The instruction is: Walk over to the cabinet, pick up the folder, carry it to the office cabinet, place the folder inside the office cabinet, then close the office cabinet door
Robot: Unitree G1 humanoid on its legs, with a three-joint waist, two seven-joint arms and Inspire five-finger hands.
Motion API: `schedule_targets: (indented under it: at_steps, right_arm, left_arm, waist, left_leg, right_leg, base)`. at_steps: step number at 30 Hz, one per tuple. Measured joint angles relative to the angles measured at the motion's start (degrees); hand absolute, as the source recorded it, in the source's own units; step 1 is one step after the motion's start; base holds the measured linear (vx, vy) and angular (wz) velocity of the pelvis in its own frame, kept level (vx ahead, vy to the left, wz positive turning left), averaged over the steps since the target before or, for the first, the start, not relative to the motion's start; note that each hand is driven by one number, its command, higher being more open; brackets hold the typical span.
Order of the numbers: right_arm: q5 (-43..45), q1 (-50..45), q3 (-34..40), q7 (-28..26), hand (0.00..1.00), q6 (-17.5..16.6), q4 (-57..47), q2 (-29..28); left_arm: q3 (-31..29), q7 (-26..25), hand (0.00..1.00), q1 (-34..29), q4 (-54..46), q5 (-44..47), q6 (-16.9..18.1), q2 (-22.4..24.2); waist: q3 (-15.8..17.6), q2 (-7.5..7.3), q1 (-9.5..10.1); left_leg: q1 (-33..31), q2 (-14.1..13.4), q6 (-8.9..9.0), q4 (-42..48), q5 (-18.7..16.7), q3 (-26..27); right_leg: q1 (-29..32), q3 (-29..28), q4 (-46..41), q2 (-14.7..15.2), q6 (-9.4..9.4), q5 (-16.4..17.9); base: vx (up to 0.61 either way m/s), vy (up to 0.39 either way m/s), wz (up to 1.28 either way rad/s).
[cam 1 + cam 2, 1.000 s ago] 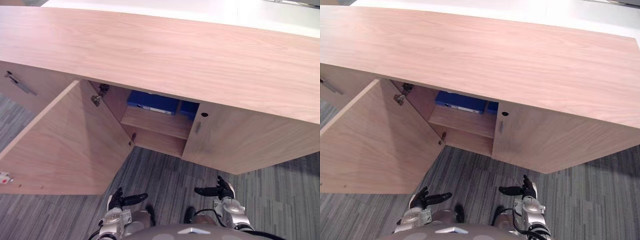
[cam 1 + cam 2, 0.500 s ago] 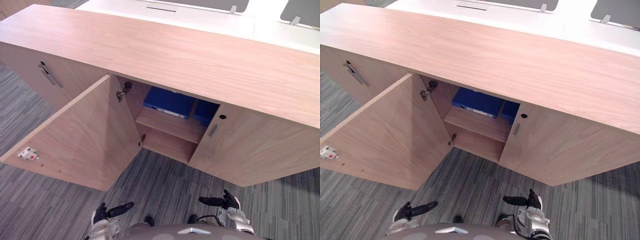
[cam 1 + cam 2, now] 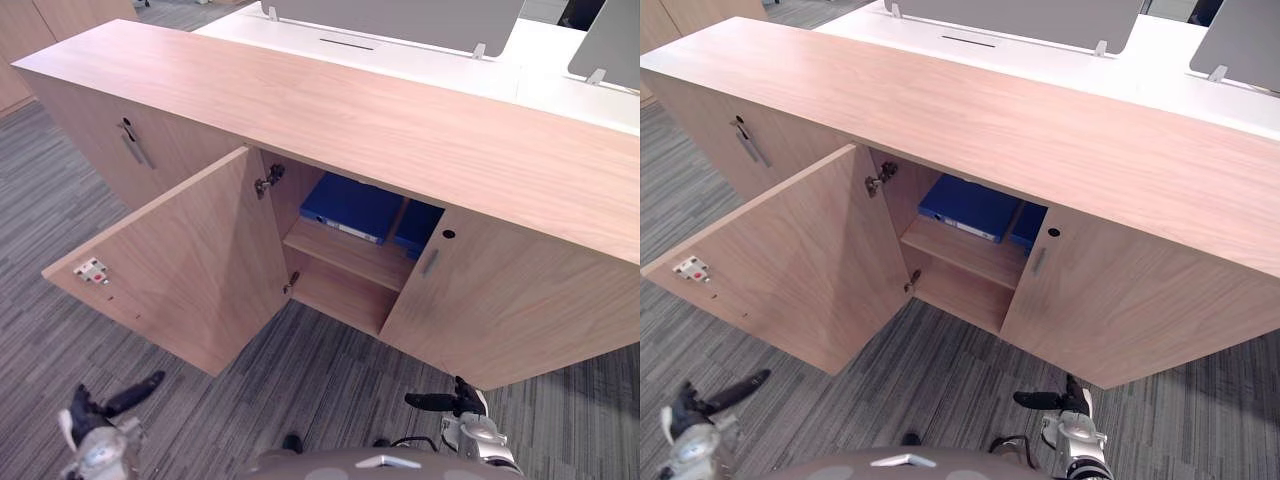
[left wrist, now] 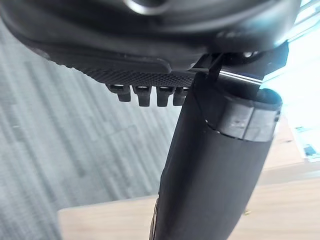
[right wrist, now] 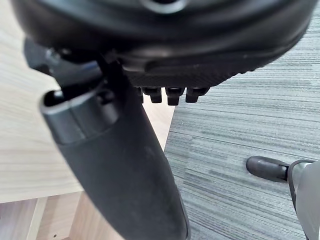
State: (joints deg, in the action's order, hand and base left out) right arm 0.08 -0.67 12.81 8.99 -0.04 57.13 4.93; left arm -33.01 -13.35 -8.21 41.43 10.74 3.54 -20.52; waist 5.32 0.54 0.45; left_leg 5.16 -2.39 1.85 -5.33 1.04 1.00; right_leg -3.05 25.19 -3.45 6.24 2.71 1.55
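A blue folder (image 3: 350, 208) lies flat on the upper shelf inside the long low wooden office cabinet (image 3: 400, 130). A second blue folder (image 3: 418, 228) lies beside it to the right. The cabinet's door (image 3: 190, 270) stands swung wide open toward me on the left. My left hand (image 3: 100, 410) hangs low over the carpet at the lower left, open and empty, with its thumb (image 4: 215, 170) straight out. At the lower right my right hand (image 3: 450, 403) is open and empty as well, its thumb (image 5: 115, 165) extended. Both hands are well short of the cabinet.
To the right of the opening is a closed door (image 3: 500, 310) with a small handle. On the left, another closed door has a bar handle (image 3: 135, 150). A white desk (image 3: 450, 70) with grey screens stands behind the cabinet. Grey striped carpet (image 3: 330, 370) lies between me and the cabinet.
The camera has pulled back and tilted up, so more of the cabinet and the desk behind it shows. My left hand has swung out to the left; my right hand stays low at the right.
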Motion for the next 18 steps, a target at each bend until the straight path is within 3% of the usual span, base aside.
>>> schedule_targets:
  at_steps: [7,18]
  right_arm:
    - [0.0,-0.69,-0.54,-0.23,1.0,0.0,0.01,1.23]
    - [-0.05,-2.8,-0.59,-1.51,1.0,-0.02,-0.01,1.62]
  left_arm:
    - [0.08,-0.57,1.0,2.8,-4.12,-0.02,1.15,-2.42]
    - [3.69,0.13,1.0,4.71,-10.49,-0.64,2.27,-7.31]
  waist:
    - [0.1,0.93,0.63]
    - [-0.24,0.36,0.9]
  left_leg:
    - [-0.07,-0.41,0.08,-0.02,0.08,0.1]
    - [0.66,-0.3,0.01,0.26,-0.1,1.79]
  right_leg:
    - [0.2,-1.95,0.02,-0.58,-0.3,0.04]
    - [0.27,-6.43,0.38,-0.81,-0.3,0.03]
  base:
    - [0.0,0.0,0.0]
    - [0.0,0.013,-0.07]
